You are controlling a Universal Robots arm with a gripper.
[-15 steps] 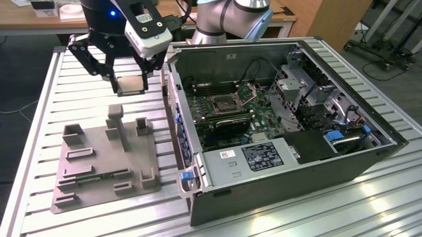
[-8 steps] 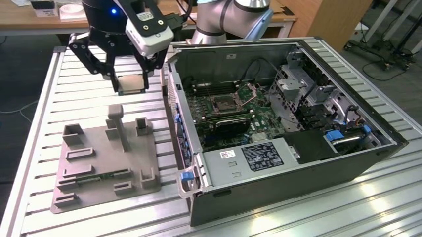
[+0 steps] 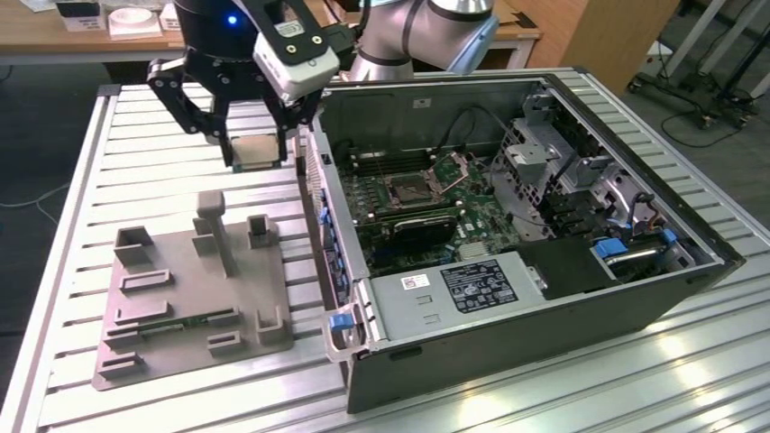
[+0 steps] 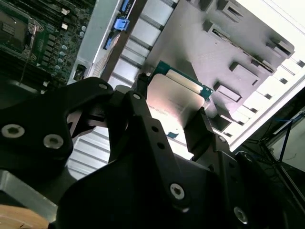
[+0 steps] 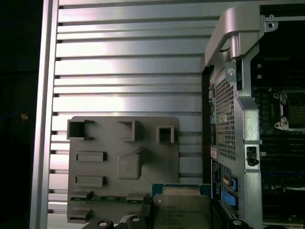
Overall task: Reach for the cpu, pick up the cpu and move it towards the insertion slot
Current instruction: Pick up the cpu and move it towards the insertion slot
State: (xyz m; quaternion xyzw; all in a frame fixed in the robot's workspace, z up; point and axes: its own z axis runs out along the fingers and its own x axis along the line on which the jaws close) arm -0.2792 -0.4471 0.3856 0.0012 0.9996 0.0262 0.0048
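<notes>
The cpu (image 3: 256, 151), a flat square chip with a pale metal top and green edge, hangs in the air with my gripper (image 3: 256, 155) shut on it, one black finger on each side. It sits above the slatted table, between the grey tray (image 3: 180, 298) and the open computer case. In both wrist views the cpu (image 4: 174, 100) (image 5: 183, 210) shows clamped between the fingers. The insertion slot (image 3: 409, 191), a silver-framed socket with its hinged frame (image 3: 455, 167) raised, lies on the green motherboard towards the exterior view's right of the gripper. The slot (image 5: 293, 109) also appears past the case wall.
The case's side wall (image 3: 319, 194) stands between the gripper and the motherboard. A green memory stick (image 3: 180, 323) lies in the tray. Drive cages (image 3: 565, 167) and a power supply (image 3: 481, 284) crowd the case interior. The slatted table (image 3: 157, 180) has bare room around the tray.
</notes>
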